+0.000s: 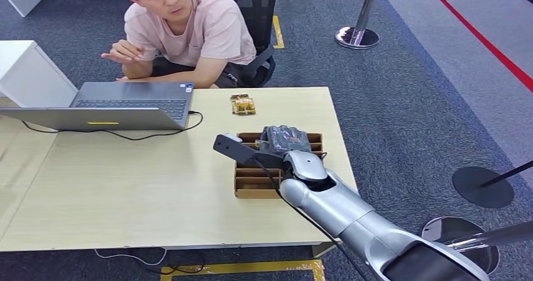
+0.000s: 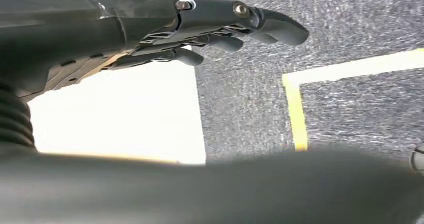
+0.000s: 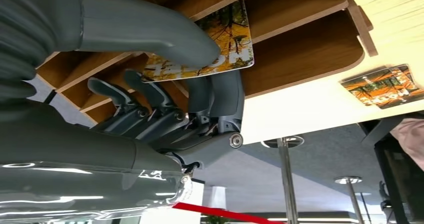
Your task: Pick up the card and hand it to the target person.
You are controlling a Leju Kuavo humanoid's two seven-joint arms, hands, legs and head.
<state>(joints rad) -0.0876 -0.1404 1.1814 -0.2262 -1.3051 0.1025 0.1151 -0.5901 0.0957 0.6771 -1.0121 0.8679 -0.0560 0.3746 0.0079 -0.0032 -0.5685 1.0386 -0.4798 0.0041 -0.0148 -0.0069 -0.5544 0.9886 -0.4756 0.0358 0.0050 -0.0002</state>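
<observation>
1. The right hand [image 1: 284,139] hangs over the brown slotted card holder [image 1: 251,181] at the counter's [image 1: 126,187] right end, with the silver arm reaching in from below.
2. In the right wrist view, the thick thumb and dark fingers [image 3: 220,96] pinch a card [image 3: 227,38] printed with orange and yellow foliage; the card lies against the holder's wooden dividers.
3. Two more overlapping cards with similar colours lie flat on the counter beyond the holder, near the far edge.
4. The left hand [image 2: 200,28] hangs above grey carpet and a yellow floor line; its fingers are loosely extended and apart, holding nothing.
5. A person [image 1: 188,29] in a pink shirt sits behind the counter's far side.
6. An open laptop [image 1: 119,105] stands at the counter's left, its cable [image 1: 126,134] trailing across the surface.
</observation>
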